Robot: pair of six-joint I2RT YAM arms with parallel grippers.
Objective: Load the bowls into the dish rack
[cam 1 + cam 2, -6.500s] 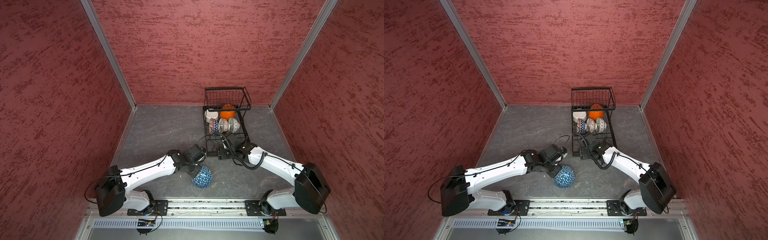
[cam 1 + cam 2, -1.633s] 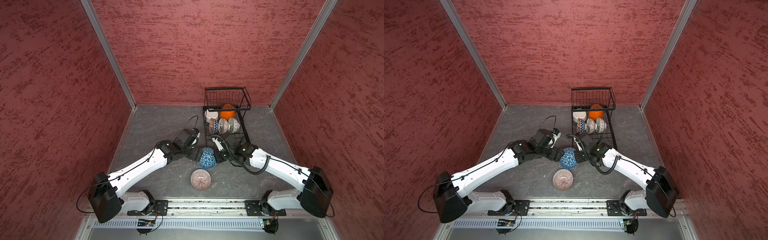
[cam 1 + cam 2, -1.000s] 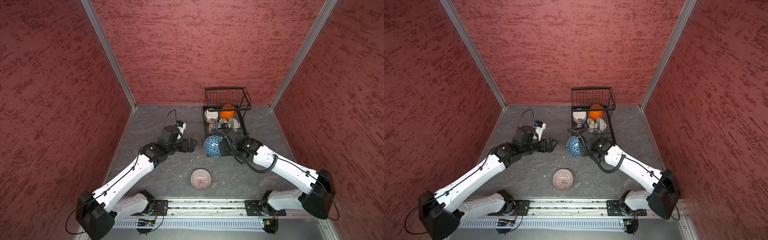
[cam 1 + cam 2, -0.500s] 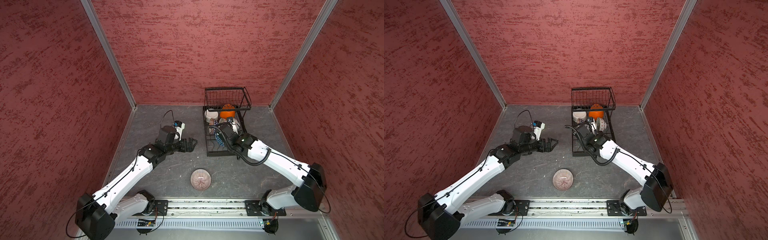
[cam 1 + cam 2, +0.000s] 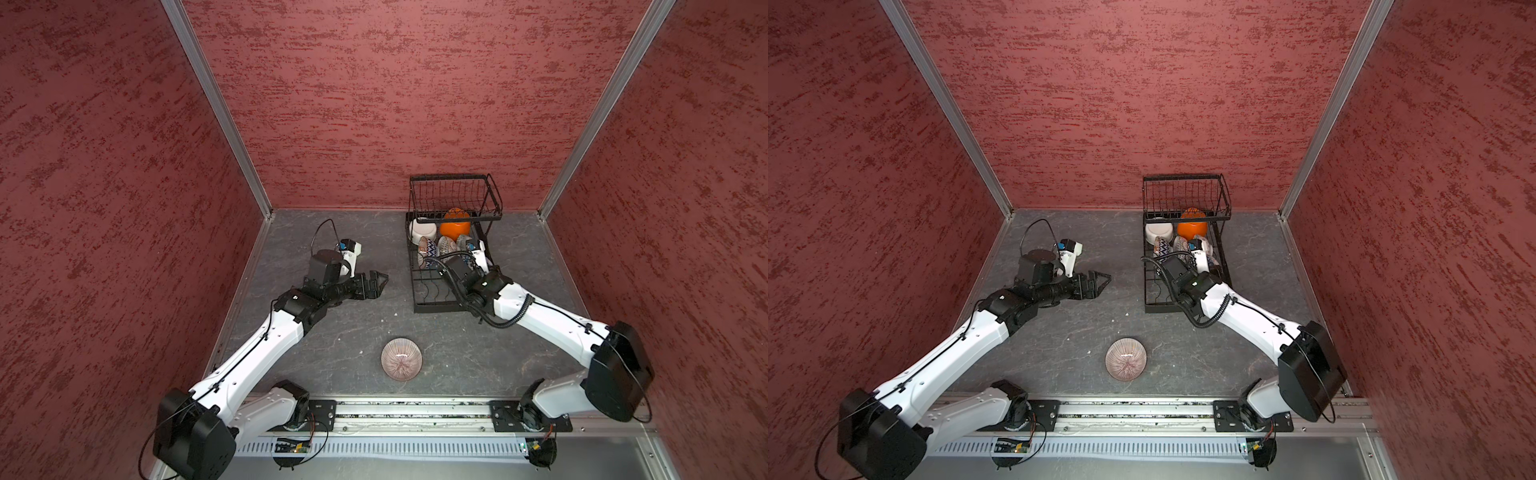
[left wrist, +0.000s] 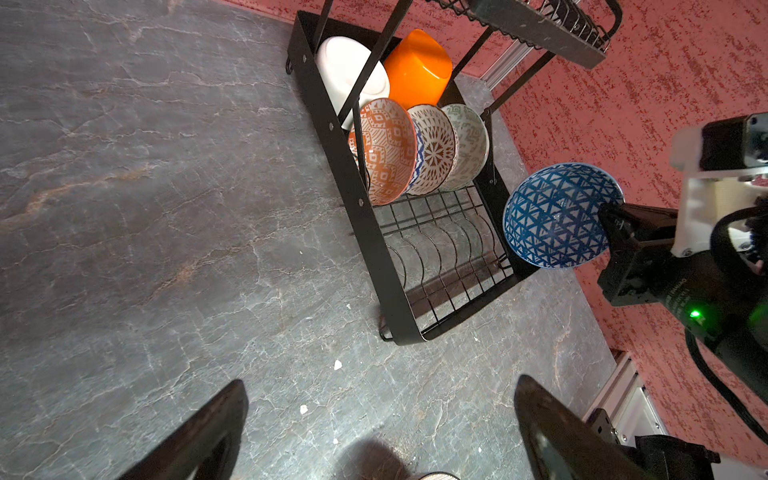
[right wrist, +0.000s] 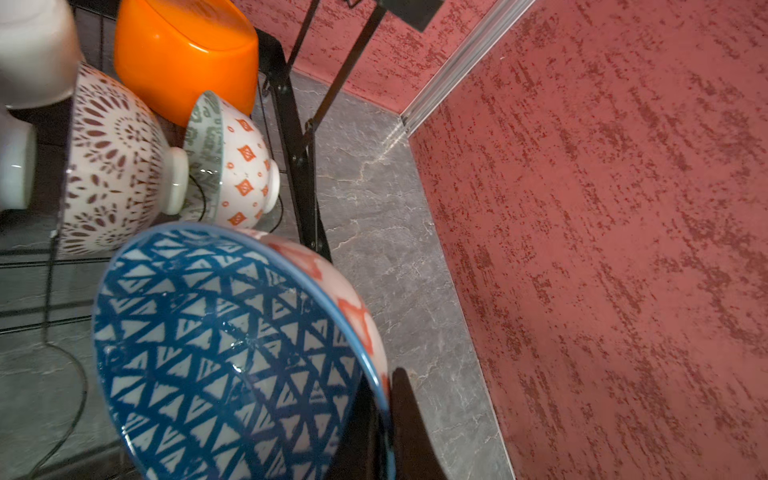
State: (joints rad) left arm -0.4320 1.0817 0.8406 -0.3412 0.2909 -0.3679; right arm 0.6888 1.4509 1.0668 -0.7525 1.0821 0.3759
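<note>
Closest to the front rail, a pink ribbed bowl (image 5: 401,359) sits alone on the grey tabletop (image 5: 332,340). Further in, the left gripper (image 5: 381,282) hovers over bare table, its jaws spread wide with nothing between them, well apart from the dish rack (image 5: 434,308) on its right. The right gripper (image 6: 609,218) reaches over the rack's near half, pinched tight on the rim of a blue triangle-patterned bowl (image 6: 559,214). It holds that bowl on edge above the wavy dividers by the rack's right side; whether it touches the wires I cannot tell. Behind it an orange-and-white bowl (image 6: 384,151), a brown-and-white bowl (image 6: 434,151) and a grey-green bowl (image 6: 467,145) stand on edge in a row. Farthest back, a white bowl (image 6: 353,70) and an orange bowl (image 6: 417,70) rest side by side beneath the raised upper basket (image 5: 455,195).
</note>
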